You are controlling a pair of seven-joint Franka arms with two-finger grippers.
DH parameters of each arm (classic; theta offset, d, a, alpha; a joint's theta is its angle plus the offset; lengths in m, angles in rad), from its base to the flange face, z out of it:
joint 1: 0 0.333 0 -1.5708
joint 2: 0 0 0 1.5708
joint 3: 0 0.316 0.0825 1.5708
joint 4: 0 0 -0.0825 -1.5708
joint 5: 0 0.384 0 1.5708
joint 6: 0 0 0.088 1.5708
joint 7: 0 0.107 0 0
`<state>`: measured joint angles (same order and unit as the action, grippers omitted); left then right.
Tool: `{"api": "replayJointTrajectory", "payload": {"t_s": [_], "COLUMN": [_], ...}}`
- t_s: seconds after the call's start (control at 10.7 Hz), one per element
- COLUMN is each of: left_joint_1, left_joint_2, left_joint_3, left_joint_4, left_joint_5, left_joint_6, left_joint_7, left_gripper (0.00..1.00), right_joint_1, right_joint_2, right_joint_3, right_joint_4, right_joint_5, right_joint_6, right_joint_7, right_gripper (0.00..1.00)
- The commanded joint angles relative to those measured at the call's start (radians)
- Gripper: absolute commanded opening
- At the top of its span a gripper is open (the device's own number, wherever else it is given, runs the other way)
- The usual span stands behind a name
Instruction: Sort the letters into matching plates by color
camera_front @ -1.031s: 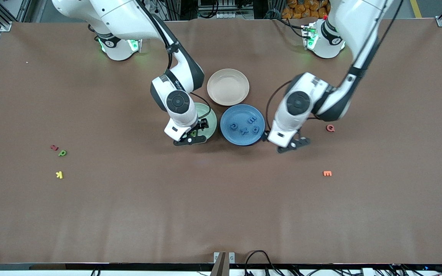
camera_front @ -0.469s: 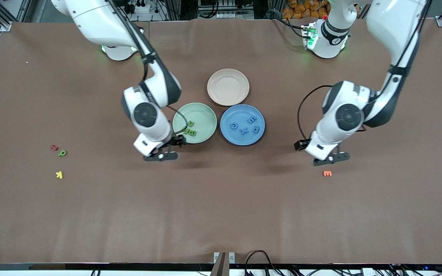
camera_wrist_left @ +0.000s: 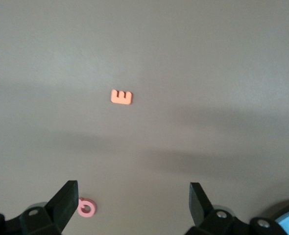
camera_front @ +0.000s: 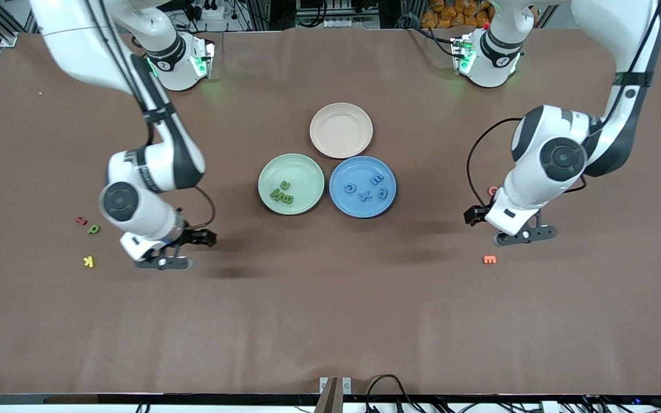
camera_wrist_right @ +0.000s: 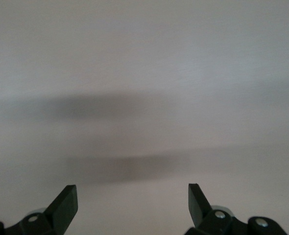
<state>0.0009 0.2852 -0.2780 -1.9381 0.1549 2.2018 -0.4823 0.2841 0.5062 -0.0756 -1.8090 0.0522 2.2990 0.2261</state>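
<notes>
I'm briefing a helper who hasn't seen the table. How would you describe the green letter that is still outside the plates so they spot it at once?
Go to the right arm's end of the brown table, where three tiny flat letters lie close together. The loose green letter sits between a red letter and a yellow letter, which lies nearest the front camera. It is the only green one there.

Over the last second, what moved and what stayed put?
The right gripper swung empty from over the green plate, where three green letters lie, toward the right arm's end. The left gripper went open from beside the blue plate toward the orange E. Plates and loose letters stayed.
</notes>
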Motion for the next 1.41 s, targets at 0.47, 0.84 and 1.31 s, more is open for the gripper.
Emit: {"api": "replayJointTrajectory", "payload": {"t_s": [0.47, 0.84, 1.31], "left_joint_1": [-0.111, -0.032, -0.038], "left_joint_2": [-0.282, -0.317, -0.304], "left_joint_3": [0.286, 0.283, 0.275], "left_joint_4": [0.033, 0.169, 0.338], "left_joint_5": [-0.181, -0.187, -0.192], "left_joint_6": [-0.163, -0.37, -0.515], "left_joint_7": [0.37, 0.482, 0.502], "left_gripper": [1.0, 1.0, 1.0], "right_joint_1": [-0.379, -0.491, -0.529], "right_joint_2": [-0.014, 0.003, 0.041], "right_joint_3": [0.037, 0.037, 0.039], "right_joint_4": [-0.099, -0.141, -0.182], "right_joint_5": [-0.011, -0.011, -0.011], "right_joint_6": [0.115, 0.146, 0.215], "right_joint_7": [-0.189, -0.266, -0.268], "right_gripper": [1.0, 1.0, 1.0]}}
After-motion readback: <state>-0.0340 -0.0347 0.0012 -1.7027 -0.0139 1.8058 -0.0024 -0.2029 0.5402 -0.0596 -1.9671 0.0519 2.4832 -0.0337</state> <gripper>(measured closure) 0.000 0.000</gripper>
